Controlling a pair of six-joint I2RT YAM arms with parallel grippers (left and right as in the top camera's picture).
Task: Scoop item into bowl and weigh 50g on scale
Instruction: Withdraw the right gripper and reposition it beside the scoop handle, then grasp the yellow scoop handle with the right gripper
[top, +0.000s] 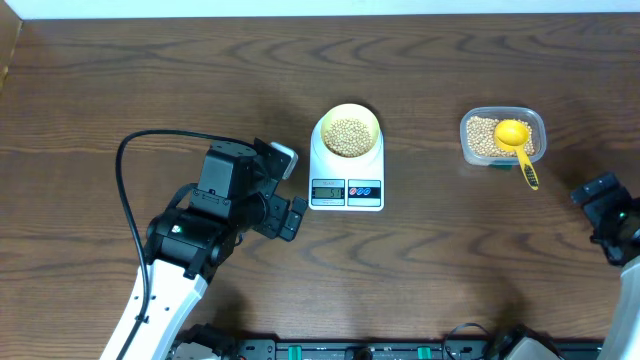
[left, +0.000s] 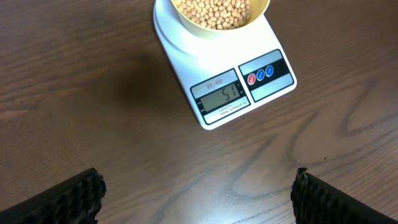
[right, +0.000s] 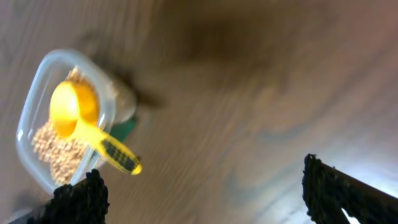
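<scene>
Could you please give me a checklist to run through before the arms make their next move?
1. Bowl seated on scale: ok.
2. Beans in bowl: ok.
3. Display near target: ok, appears to read 51.
4. Scoop resting in tub, no gripper on it: ok.
5. Left gripper open, apart from scale: ok.
6. Right gripper open and empty: ok.

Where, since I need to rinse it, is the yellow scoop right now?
In the overhead view the scoop rests in the clear tub of beans, to the right of the scale, its handle poking out over the tub's near rim.
</scene>
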